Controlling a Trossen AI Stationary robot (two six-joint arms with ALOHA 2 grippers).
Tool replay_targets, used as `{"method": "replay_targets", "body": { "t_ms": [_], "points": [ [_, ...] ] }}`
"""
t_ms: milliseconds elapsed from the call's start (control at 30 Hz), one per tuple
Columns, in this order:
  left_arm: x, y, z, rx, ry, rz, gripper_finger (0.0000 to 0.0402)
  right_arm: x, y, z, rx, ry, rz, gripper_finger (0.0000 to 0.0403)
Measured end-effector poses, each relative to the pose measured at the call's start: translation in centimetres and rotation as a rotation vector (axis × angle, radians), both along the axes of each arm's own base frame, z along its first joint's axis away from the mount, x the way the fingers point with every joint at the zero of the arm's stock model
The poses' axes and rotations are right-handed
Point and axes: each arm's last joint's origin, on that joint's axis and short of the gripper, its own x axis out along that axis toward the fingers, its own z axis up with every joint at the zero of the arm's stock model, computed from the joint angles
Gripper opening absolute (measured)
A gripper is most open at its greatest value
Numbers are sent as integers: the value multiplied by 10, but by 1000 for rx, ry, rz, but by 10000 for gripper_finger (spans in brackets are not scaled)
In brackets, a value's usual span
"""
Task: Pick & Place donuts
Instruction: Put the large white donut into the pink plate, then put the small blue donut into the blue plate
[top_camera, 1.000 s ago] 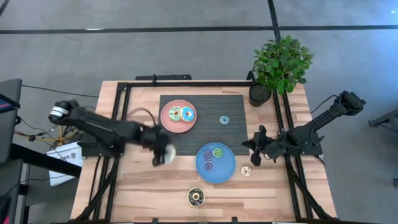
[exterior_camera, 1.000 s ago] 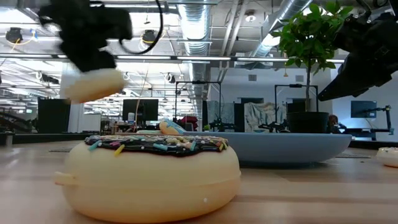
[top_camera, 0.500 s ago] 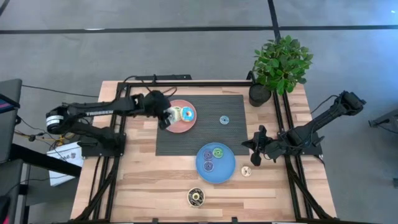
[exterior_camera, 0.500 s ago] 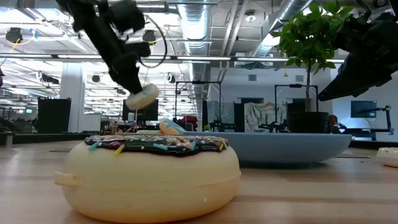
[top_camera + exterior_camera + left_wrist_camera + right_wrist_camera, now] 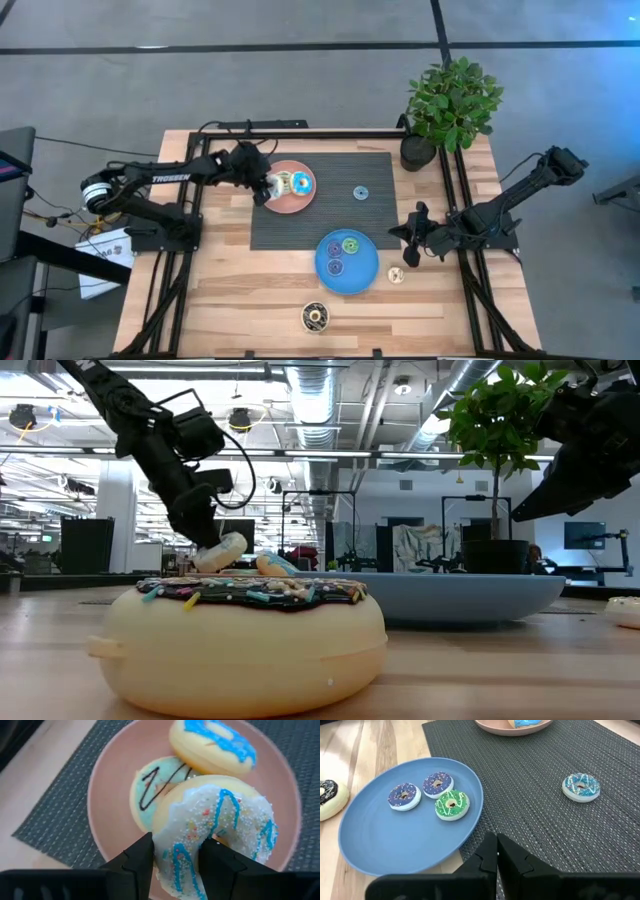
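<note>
White donut (image 5: 215,840) with blue drizzle and sprinkles, pinched by its ring in the left gripper (image 5: 175,862), part-open fingers clamped either side; hanging just over the pink plate (image 5: 288,186) at upper centre-left of the high view. Already on that plate: a pale blue donut (image 5: 155,787) with a dark squiggle and a blue-iced donut (image 5: 212,745), the pale one partly under the carried one. Risk, as a guess: letting go from here could drop it onto the pale one, so it tips or rolls off the rim onto the mat (image 5: 325,200); little bare plate left for it. Further out: blue plate (image 5: 375,845) at lower centre with purple, purple-white and green small donuts; a small blue donut (image 5: 360,192) alone on the mat; a cream donut (image 5: 396,274) by the blue plate; a dark-iced donut (image 5: 315,316) near the bottom edge. Right gripper (image 5: 496,855) shut and empty, parked at right of the blue plate. Plant (image 5: 450,100) at upper right, well clear.
</note>
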Motion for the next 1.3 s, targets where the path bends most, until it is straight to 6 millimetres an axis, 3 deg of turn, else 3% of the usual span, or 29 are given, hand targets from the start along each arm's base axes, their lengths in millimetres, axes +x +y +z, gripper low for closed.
{"method": "replay_targets", "body": {
  "t_ms": [267,733,1000,1300],
  "points": [
    [0,1,0,19,-2,20,145,0,0,0,8,-3,-3,1],
    [-1,0,-1,-16,13,8,243,0,0,0,9,-3,-3,1],
    [-6,-3,0,-31,43,10,249,0,0,0,9,-3,-3,1],
    [-17,-2,24,86,-27,61,249,0,0,0,9,-3,-3,1]
  ]
}}
